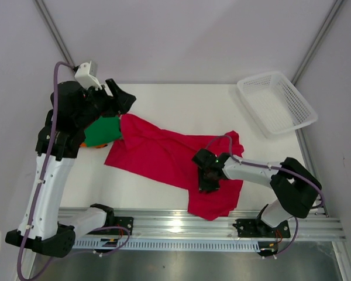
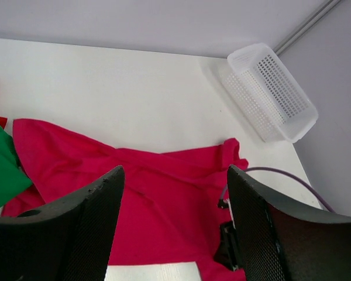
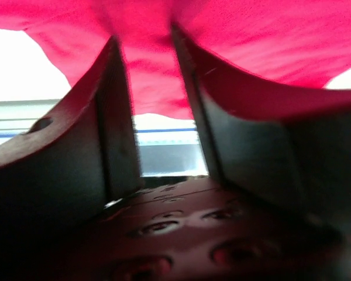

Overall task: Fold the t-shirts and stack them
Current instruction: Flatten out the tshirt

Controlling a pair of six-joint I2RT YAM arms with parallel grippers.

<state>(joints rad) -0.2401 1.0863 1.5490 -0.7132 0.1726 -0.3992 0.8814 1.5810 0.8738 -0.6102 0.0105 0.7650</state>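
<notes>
Crimson t-shirt [image 1: 158, 153] sprawls rumpled across the middle of the table [image 1: 181, 105]. The right gripper [image 1: 209, 178] is down on its 5 o'clock corner; the wrist view is blurry, but red cloth shows beyond the parted fingers [image 3: 114, 105]. The left gripper [image 2: 174, 172] hangs spread wide, holding nothing, at 9 o'clock above the green t-shirt [image 1: 100, 132], which lies against the crimson one.

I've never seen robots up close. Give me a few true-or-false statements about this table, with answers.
1. The white mesh basket is empty. True.
2. The left gripper holds the green t-shirt. False: it is open and empty; the green t-shirt lies clear of its fingers.
3. The right gripper is on the crimson t-shirt. True: its parted fingers are down at the cloth.
4. The crimson t-shirt lies neatly folded. False: it is spread out and rumpled.
</notes>
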